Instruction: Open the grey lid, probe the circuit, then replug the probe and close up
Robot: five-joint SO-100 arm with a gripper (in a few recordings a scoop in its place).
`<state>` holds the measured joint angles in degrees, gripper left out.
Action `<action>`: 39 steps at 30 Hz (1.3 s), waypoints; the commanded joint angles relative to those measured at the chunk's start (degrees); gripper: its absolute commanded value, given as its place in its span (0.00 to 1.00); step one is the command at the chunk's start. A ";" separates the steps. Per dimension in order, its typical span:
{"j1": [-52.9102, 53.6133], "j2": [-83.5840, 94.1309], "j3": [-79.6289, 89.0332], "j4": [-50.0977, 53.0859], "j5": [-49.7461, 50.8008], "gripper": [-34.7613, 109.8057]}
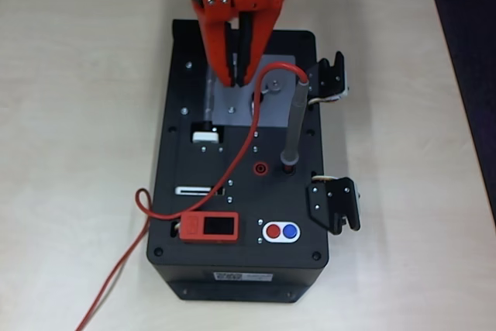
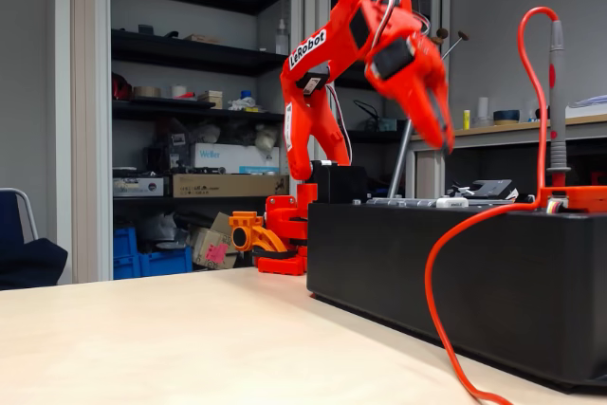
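Overhead view: on the bench point(image 1: 77, 114) stands the black box point(image 1: 240, 269), its orange-red display module point(image 1: 209, 227) near the front left. The end effector point(image 1: 235, 79) hangs above the grey lid point(image 1: 240, 106), fingers narrowly parted and holding nothing. Right of it the probe point(image 1: 294, 125) stands plugged into the box (long axis upright, tip down), its red cable point(image 1: 232, 168) looping leftward off the box.

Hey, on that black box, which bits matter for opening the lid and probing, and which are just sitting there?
For the job:
grey lid, lying flat
probe, standing in its socket, red cable attached
gripper, above the lid

Just there:
red display
red and blue buttons
two black clamps
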<state>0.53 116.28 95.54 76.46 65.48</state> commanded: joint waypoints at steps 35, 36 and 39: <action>-5.45 74.09 63.63 -74.09 82.71 0.24; -5.01 74.09 63.90 -77.17 83.14 0.24; -2.90 74.18 65.48 -89.47 84.37 0.24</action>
<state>-3.69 189.76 159.87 -5.10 148.01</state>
